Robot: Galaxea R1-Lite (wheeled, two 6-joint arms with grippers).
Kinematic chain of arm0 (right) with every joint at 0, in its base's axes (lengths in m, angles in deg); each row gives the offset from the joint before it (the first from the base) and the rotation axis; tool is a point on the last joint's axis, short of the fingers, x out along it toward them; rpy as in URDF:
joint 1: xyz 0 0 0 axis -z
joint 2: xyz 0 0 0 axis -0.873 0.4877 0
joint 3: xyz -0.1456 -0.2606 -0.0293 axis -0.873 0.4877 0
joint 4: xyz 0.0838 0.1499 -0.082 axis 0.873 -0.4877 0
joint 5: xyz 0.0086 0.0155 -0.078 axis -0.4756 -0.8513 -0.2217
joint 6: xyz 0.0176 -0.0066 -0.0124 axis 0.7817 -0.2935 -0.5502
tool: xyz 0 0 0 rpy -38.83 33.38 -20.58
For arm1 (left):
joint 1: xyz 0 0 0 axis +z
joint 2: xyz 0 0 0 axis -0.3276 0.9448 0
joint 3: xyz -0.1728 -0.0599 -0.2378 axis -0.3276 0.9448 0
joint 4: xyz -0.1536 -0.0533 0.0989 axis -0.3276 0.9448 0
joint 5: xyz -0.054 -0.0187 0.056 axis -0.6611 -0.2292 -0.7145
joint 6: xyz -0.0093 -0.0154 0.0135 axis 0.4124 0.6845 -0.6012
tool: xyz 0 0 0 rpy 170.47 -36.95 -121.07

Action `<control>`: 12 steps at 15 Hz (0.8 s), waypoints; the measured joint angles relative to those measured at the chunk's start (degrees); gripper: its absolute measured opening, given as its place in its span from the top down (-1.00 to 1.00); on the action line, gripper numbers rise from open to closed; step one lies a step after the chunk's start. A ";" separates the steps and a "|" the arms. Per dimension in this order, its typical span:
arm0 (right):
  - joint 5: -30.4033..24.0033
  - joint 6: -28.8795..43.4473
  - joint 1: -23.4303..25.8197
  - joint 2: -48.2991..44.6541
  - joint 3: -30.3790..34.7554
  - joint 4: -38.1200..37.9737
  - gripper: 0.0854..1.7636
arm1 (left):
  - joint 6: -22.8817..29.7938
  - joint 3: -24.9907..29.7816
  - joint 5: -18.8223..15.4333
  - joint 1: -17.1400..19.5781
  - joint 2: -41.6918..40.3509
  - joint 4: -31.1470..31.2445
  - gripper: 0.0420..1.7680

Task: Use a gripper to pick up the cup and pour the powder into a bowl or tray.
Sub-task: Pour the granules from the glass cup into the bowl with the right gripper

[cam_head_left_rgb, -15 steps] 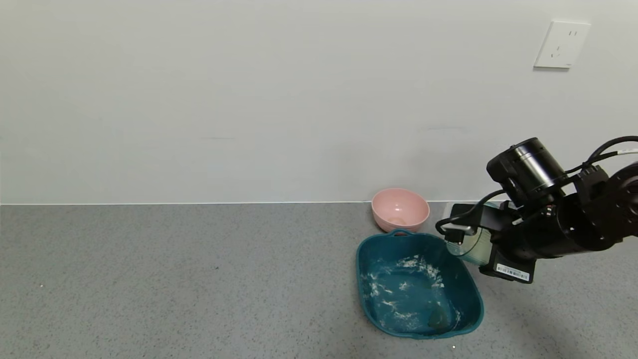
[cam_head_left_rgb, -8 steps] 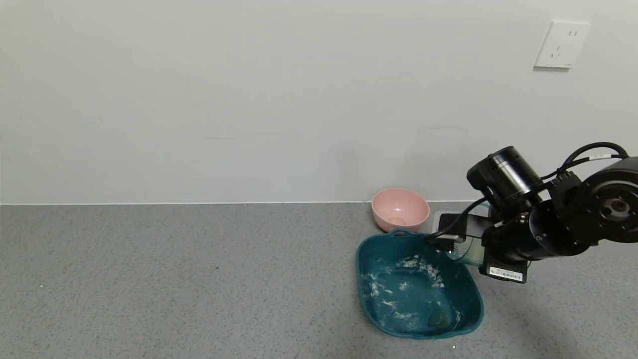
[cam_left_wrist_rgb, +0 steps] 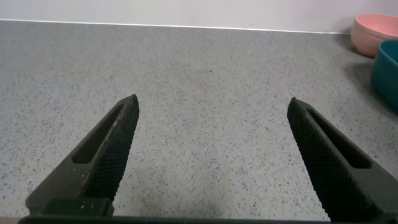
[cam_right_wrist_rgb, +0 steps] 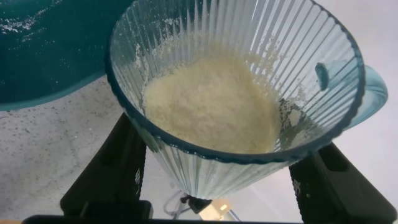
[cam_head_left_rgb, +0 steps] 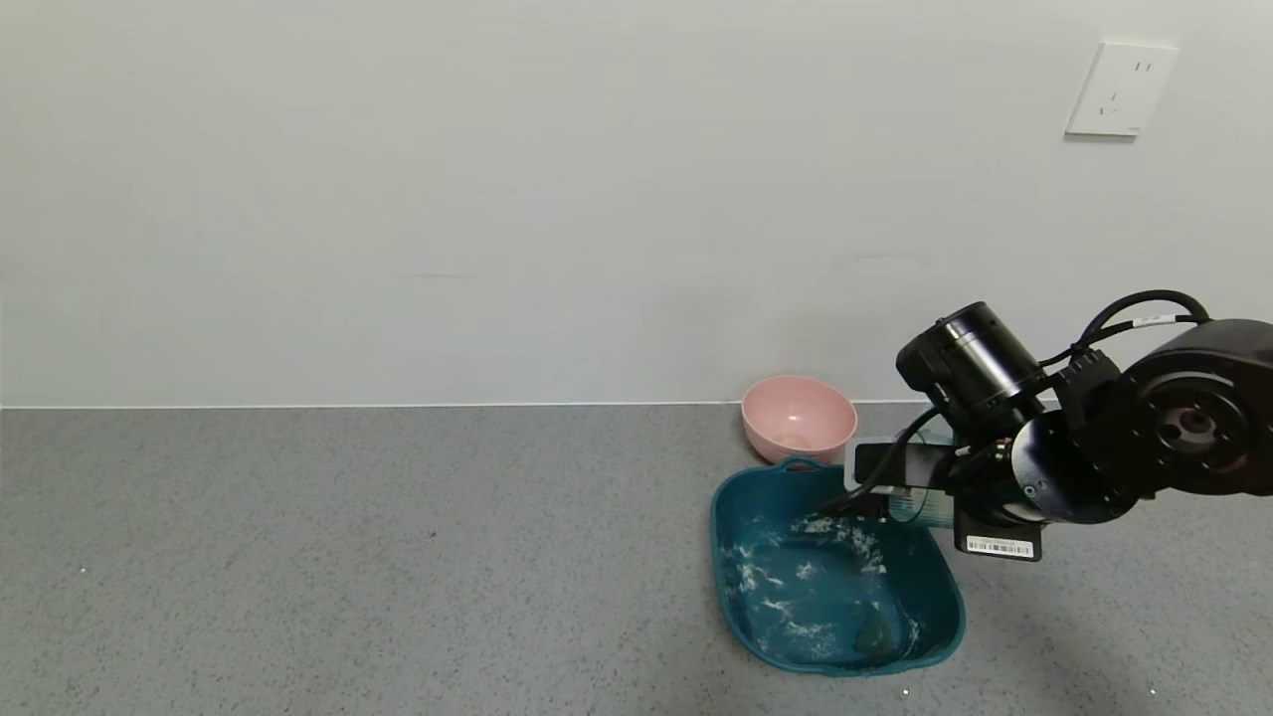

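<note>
R end effector [cam_head_left_rgb: 900, 477] clamps cup [cam_right_wrist_rgb: 239, 93] w/ powder [cam_right_wrist_rgb: 211, 102], hovering over tray [cam_head_left_rgb: 940, 587] far-right rim. Risk: cup tips outside the rim, powder spills on tabletop [cam_head_left_rgb: 398, 557]. L end effector [cam_left_wrist_rgb: 211, 155] open, idle.

Right tool [cam_head_left_rgb: 880, 484]: we see it has barely moved, staying over the tray's [cam_head_left_rgb: 731, 597] far right corner.
Cup [cam_head_left_rgb: 910, 502]: held in the tool; it still hangs above the tray's far right edge, more hidden behind the arm than before.
Right arm: the wrist has swung leftward, closer to the pink bowl [cam_head_left_rgb: 798, 418].
</note>
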 joint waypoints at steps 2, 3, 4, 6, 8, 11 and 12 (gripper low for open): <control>1.46 -0.72 -0.65 0.41 -0.22 -0.02 -0.49 | 0.02 0.00 -0.02 0.00 0.00 0.00 -0.94; 1.93 -0.91 -0.91 0.63 -0.44 -0.02 -0.49 | 0.00 0.00 -0.02 0.00 0.00 0.00 -0.94; 2.08 -1.28 -1.08 0.83 -0.59 0.04 -0.49 | 0.02 0.00 -0.02 0.00 0.00 0.00 -0.94; 2.15 -2.18 -1.49 1.11 -0.78 -0.02 -0.49 | 0.02 0.00 -0.02 0.00 0.00 0.00 -0.94; 3.74 -3.93 -1.74 1.30 -0.94 -0.05 -0.49 | 0.00 0.00 0.00 0.00 0.00 0.02 -0.94; 5.25 -6.95 -2.07 1.39 -1.18 -0.09 -0.49 | 0.02 0.00 -0.02 0.00 0.00 0.00 -0.94; 5.32 -8.11 -2.23 1.39 -1.30 -0.05 -0.49 | 0.02 0.00 -0.02 0.00 0.00 0.02 -0.94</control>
